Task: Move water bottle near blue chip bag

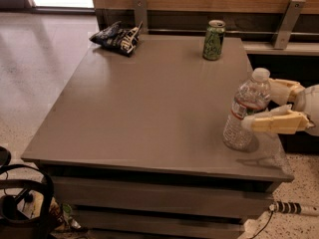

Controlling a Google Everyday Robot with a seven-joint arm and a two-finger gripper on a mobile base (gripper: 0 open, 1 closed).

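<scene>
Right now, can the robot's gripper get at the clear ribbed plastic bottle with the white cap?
Probably yes. The gripper is right beside the clear ribbed plastic bottle near the grey table's edge, with nothing between them.

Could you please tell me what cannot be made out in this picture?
- The gripper, at the water bottle by the right edge of the table: its arm is cut off by the camera view's right border.
- The water bottle label's wording: too small to read.
- The blue chip bag lettering: too small and wrinkled.
</scene>
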